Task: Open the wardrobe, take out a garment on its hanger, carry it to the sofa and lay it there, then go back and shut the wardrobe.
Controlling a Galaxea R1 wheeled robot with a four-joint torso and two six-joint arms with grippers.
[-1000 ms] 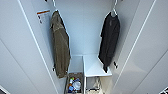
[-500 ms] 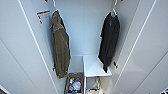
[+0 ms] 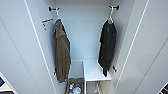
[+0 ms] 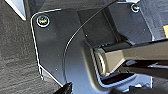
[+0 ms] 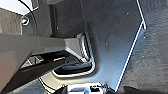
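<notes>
Grippers: we can't tell how either one stands; the wrist views give us robot hardware over dark carpet [image 4: 17, 52], nothing visibly held.
Wardrobe [image 3: 82, 30]: open in front of us, both doors swung wide, white inside.
Garment [image 3: 107, 47]: the black top hangs on the right, on its white hanger [image 3: 110, 18], hooked over a black hook [image 3: 114, 7] up high.
Neighbour: the olive-brown jacket [image 3: 62, 52] hangs on the left, well apart.
Below: a white shelf [image 3: 93, 71] under the black top, a bin of bits [image 3: 74, 87] lower down.
Doing it well: we'd reach for the hanger near its hook and lift up and clear, not tug the thin fabric.
Versus half a second ago: the head view has shifted to show the hooks up top, the clothes still hang in place.
</notes>
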